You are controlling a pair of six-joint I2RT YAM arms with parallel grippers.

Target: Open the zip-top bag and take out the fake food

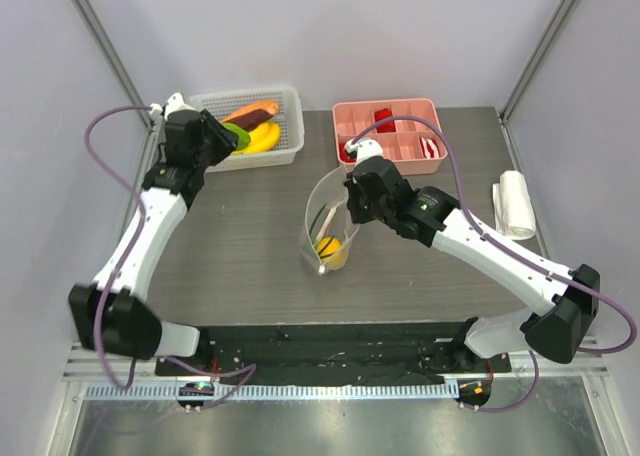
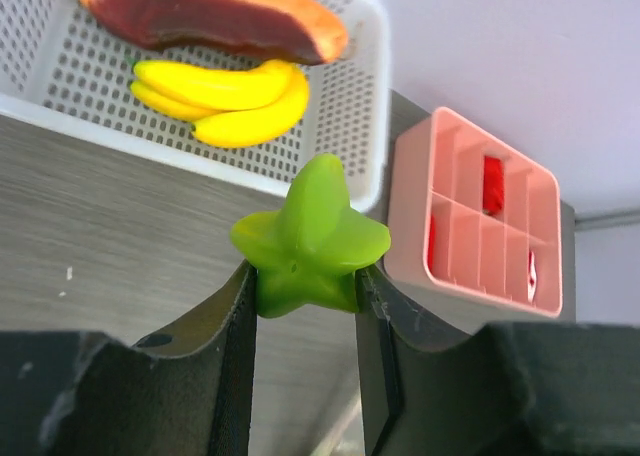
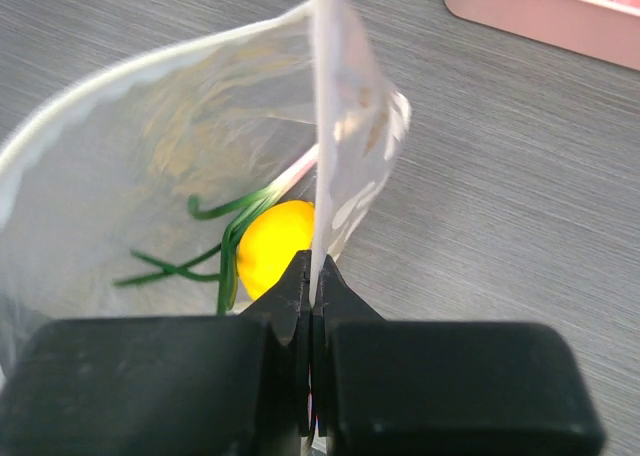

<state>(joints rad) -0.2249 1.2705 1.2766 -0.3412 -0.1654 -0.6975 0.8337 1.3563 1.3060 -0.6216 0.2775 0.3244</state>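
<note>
The clear zip-top bag (image 1: 328, 224) stands open in the middle of the table. My right gripper (image 1: 352, 198) is shut on its upper rim and holds it up (image 3: 345, 126). A round yellow piece (image 3: 275, 258) with thin green stems lies inside it. My left gripper (image 1: 222, 136) is shut on a green star-shaped toy piece (image 2: 312, 238) and holds it just in front of the white perforated basket (image 2: 355, 126). In the basket lie yellow bananas (image 2: 232, 98) and the orange-and-maroon sausage piece (image 2: 215, 14).
A pink divided tray (image 1: 392, 131) with small red and white blocks stands at the back right, also in the left wrist view (image 2: 480, 226). A rolled white cloth (image 1: 514, 204) lies at the right edge. Grey walls enclose the table.
</note>
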